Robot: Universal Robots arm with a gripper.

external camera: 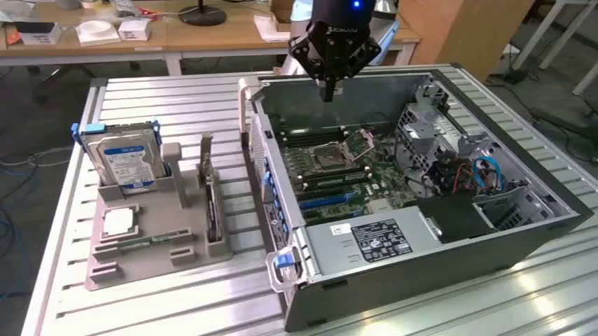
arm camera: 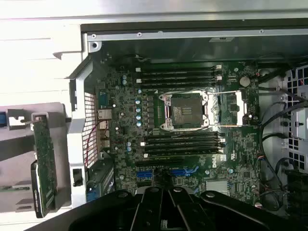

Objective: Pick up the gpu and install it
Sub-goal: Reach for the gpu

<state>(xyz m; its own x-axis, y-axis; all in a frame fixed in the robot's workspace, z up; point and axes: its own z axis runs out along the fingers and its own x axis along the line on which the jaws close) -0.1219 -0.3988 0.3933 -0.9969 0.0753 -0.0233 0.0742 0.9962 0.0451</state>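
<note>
The slatted metal tabletop [external camera: 168,119] lay under everything, well below the gripper [external camera: 327,94]. On it sat an open computer case [external camera: 523,241], lying on its side with the interior facing up. The gripper hung over the case's interior, above the opening. Straight beneath the gripper, on the floor of the case, was the green motherboard [external camera: 346,175]. A silver power supply [external camera: 369,241] with a dark label filled the near end of the case, far from the gripper.

A grey holder [external camera: 150,245] stood on the tabletop outside the case, well apart from the gripper, to the exterior view's left of it and nearer that camera. A blue-labelled hard drive [external camera: 126,161] stood upright at the holder's far end.

The gpu [arm camera: 46,163] stood on edge in a slot of the holder, on the side closest to the case. Its metal bracket was at the end nearer the gripper. It was beside the case wall but outside it, and the gripper was nowhere close to it. Nothing touched the card.

The gripper was clenched, its fingers pinched together into one point and grasping nothing.

In the wrist view, the square CPU socket [arm camera: 185,111] lay below the gripper with its metal frame swung open to one side. Rows of dark memory slots [arm camera: 180,76] ran along both sides of it. Blue cables [external camera: 491,175] curled in the drive-bay end of the case, to the exterior view's right of the gripper. A small processor chip [external camera: 119,222] lay flat on the holder, near the hard drive.
</note>
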